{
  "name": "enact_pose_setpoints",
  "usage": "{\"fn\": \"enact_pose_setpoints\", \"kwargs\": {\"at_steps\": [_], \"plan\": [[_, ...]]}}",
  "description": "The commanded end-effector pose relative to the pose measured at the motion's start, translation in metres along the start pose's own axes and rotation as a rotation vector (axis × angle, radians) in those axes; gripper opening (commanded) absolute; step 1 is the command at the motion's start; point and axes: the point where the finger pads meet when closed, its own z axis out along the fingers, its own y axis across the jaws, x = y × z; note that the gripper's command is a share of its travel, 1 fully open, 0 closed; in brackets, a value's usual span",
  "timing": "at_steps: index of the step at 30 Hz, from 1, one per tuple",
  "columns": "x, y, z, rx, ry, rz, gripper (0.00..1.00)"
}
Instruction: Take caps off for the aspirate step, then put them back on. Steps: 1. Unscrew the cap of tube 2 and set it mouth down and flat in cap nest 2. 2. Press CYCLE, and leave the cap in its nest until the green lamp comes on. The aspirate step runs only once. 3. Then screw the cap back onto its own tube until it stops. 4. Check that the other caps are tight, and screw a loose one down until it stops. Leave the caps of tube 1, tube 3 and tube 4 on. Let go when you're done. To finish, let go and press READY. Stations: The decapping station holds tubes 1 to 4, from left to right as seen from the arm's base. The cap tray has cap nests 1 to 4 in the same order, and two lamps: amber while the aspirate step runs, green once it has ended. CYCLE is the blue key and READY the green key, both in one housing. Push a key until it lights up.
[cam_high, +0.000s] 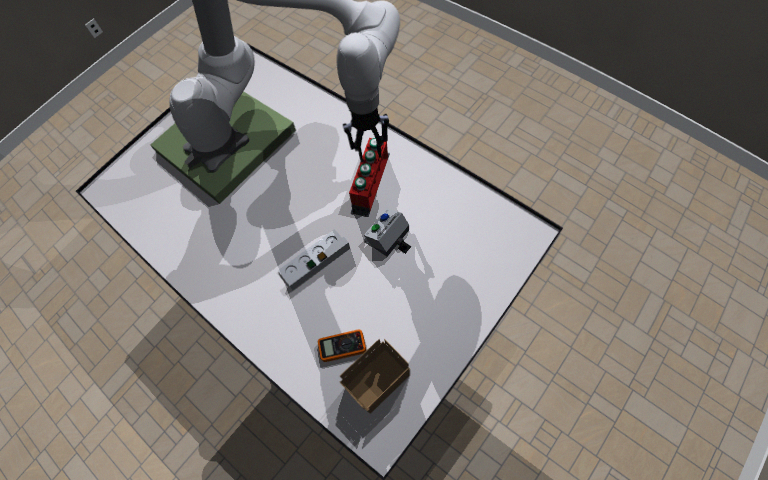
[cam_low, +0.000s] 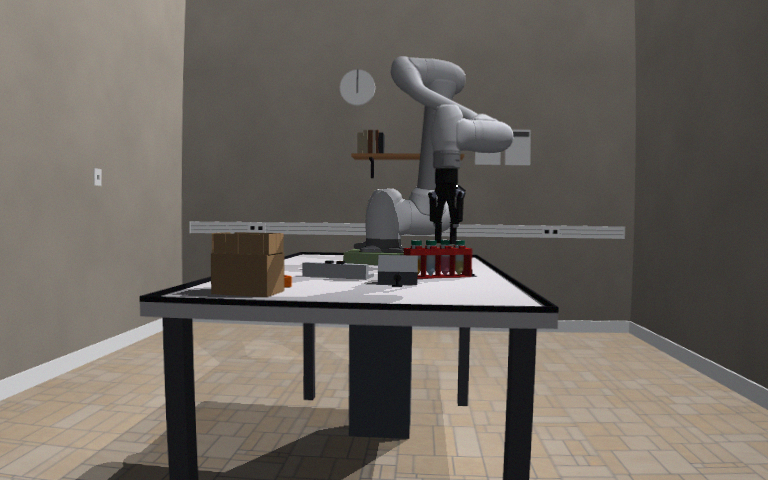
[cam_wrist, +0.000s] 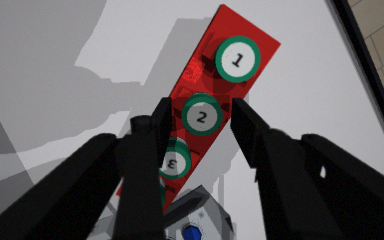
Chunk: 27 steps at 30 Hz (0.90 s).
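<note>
A white, black-edged table stands on tan tiled floor between grey walls; the gripper, part open and empty, straddles cap 2.

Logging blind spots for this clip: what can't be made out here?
- Wrist: cap 4 mostly hidden behind the gripper; the READY key is cut off by the bottom edge.
- Top: cap numbers too small to read.
- Exterior: the cap tray shows side-on, so nests and lamps are hidden.
</note>
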Motion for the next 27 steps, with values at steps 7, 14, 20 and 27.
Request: {"fn": "enact_pose_setpoints", "kwargs": {"at_steps": [7,14,20,27], "plan": [[-0.0002,0.0004,-0.0006,-0.001,0.000,0.341,0.41],[-0.0002,0.0004,-0.0006,-0.002,0.002,0.721,0.41],[-0.0002,0.0004,-0.0006,-0.002,0.003,0.986,0.41],[-0.0001,0.0004,-0.0006,-0.001,0.001,1.047,0.41]]}}
